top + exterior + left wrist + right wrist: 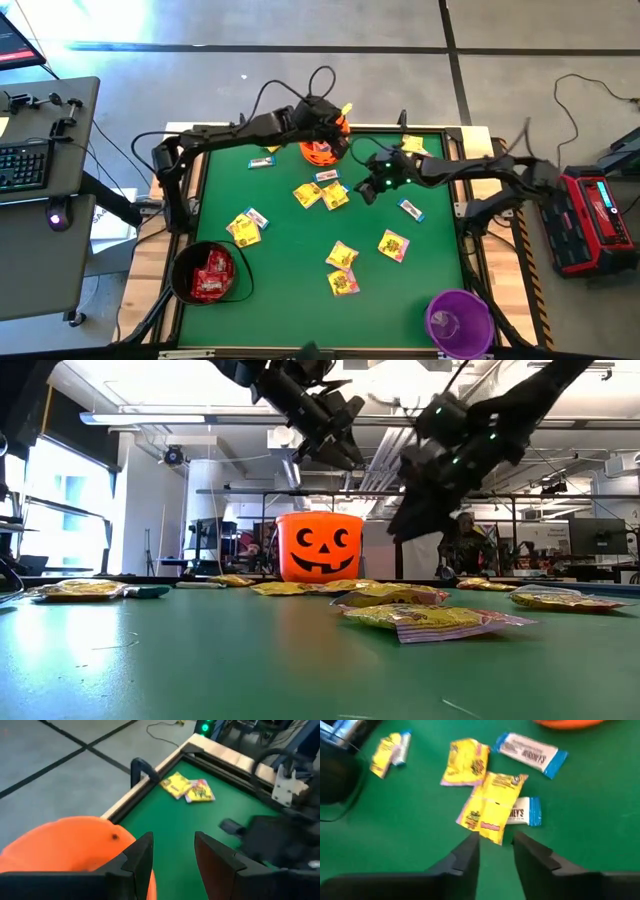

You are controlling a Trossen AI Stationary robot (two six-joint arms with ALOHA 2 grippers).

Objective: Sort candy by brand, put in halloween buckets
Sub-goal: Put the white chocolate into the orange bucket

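Here the right gripper (496, 842) hangs over a yellow packet (490, 806) in the middle of the table, jaws parted and holding nothing. That packet overlaps a white-and-blue bar (522, 812), so a pinch may well lift both and mix the brands. The left gripper (173, 851), also parted and empty, hovers at the orange bucket (321, 150) by the far edge; both arms crowd there and could bump. Only the high view shows the whole black bucket (207, 272) with red packets and the purple bucket (459, 321), both at the near edge.
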